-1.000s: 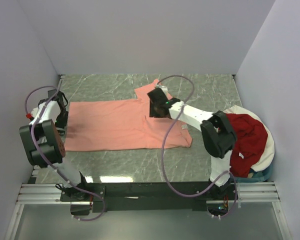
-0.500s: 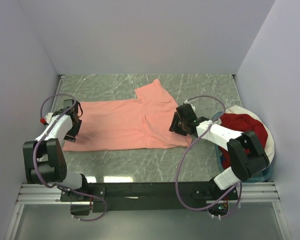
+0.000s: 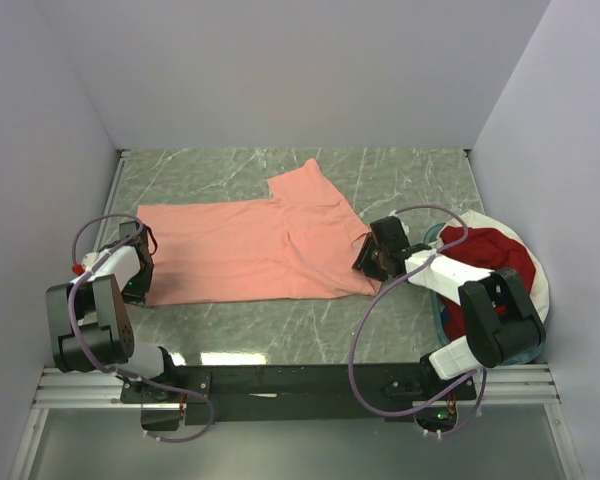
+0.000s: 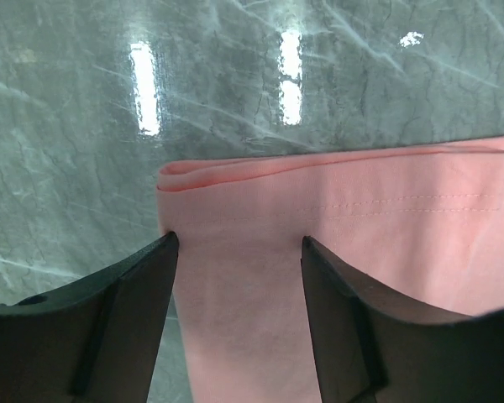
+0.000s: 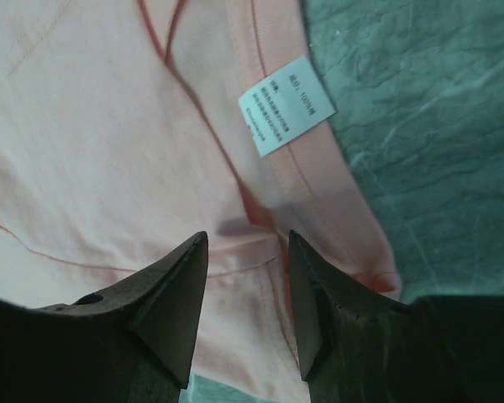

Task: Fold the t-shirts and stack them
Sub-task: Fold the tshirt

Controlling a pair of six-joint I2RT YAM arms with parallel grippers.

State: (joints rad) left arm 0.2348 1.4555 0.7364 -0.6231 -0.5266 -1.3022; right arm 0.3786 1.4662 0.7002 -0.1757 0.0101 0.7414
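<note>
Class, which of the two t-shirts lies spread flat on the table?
The salmon-pink t-shirt; the dark red t-shirt sits crumpled in the basket.

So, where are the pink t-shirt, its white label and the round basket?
pink t-shirt (image 3: 250, 250), top view, middle of the body.
white label (image 5: 286, 105), right wrist view, its centre.
round basket (image 3: 541, 285), top view, white rim, right side.

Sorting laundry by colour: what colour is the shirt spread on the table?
The shirt is plain salmon pink; the top view shows it best.
</note>
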